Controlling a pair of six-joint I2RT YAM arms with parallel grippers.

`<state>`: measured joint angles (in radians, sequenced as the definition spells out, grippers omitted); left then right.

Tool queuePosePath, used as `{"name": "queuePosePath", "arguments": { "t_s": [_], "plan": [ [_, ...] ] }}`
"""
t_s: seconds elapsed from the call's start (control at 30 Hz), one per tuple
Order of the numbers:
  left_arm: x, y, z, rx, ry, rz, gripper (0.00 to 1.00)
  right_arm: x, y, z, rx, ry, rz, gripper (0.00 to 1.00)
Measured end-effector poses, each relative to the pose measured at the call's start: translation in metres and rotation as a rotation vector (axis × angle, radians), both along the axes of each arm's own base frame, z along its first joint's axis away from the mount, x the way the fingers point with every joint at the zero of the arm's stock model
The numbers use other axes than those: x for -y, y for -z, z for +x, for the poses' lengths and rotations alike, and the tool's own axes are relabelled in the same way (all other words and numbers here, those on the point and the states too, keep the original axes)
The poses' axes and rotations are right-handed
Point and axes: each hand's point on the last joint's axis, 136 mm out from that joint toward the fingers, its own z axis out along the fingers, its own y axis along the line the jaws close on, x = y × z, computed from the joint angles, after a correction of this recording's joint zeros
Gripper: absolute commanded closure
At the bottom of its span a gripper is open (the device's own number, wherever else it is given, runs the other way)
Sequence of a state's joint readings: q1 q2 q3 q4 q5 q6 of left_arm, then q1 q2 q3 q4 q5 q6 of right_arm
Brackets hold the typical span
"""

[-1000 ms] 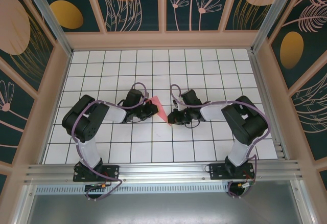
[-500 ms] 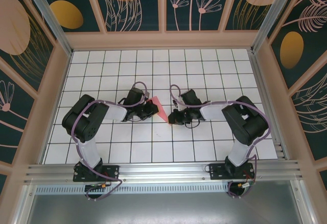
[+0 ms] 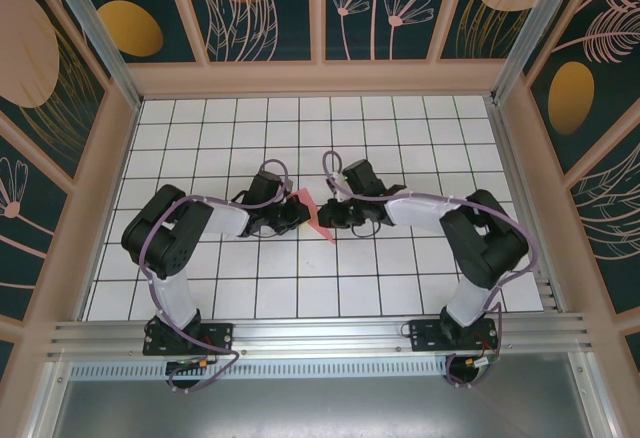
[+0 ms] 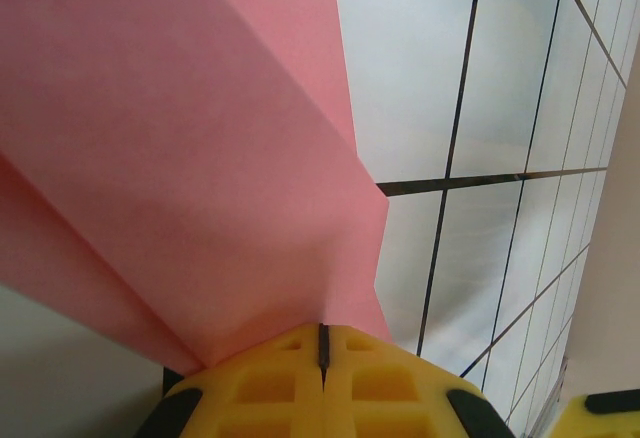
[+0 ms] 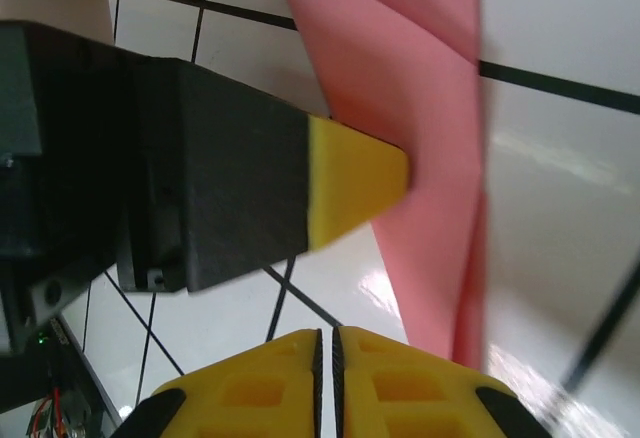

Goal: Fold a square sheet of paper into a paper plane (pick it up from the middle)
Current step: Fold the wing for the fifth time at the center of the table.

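Paper plane [image 4: 200, 158] clamped in left tool [image 4: 322, 336]; right tool [image 5: 326, 338] closed, perhaps touching it.

The white gridded board [image 3: 400, 278] covers the floor of the cell, and thin black lines divide it into square tiles. In the left wrist view its surface [image 4: 430, 78] is glossy and reflects some light. A pale wooden frame [image 3: 320, 78] stands around the board on three sides. Above the frame are dark teal wall panels [image 3: 270, 8] with drawn flowers, leaves and orange ovals. A slanted aluminium post [image 3: 95, 28] stands in each far corner. Along the near edge runs an aluminium rail [image 3: 320, 333], with a perforated strip [image 3: 320, 368] just beside it, then a grey metal sheet [image 3: 320, 408].
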<state>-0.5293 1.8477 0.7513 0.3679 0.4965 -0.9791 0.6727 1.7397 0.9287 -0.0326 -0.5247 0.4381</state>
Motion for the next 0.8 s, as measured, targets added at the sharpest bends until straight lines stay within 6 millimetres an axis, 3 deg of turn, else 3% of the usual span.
{"name": "queuePosePath", "arguments": {
  "t_s": [0.1, 0.23, 0.8],
  "plan": [
    [0.0, 0.0, 0.0, -0.001, 0.001, 0.002, 0.97, -0.008, 0.014, 0.002, -0.016, -0.022, -0.022, 0.89],
    [0.0, 0.0, 0.0, -0.001, 0.001, 0.003, 0.97, -0.003, 0.036, -0.004, -0.066, -0.024, -0.071, 0.9],
    [-0.001, 0.002, 0.001, -0.018, -0.001, 0.032, 0.99, 0.009, 0.042, -0.011, -0.036, -0.064, -0.076, 0.94]
  ]
}}
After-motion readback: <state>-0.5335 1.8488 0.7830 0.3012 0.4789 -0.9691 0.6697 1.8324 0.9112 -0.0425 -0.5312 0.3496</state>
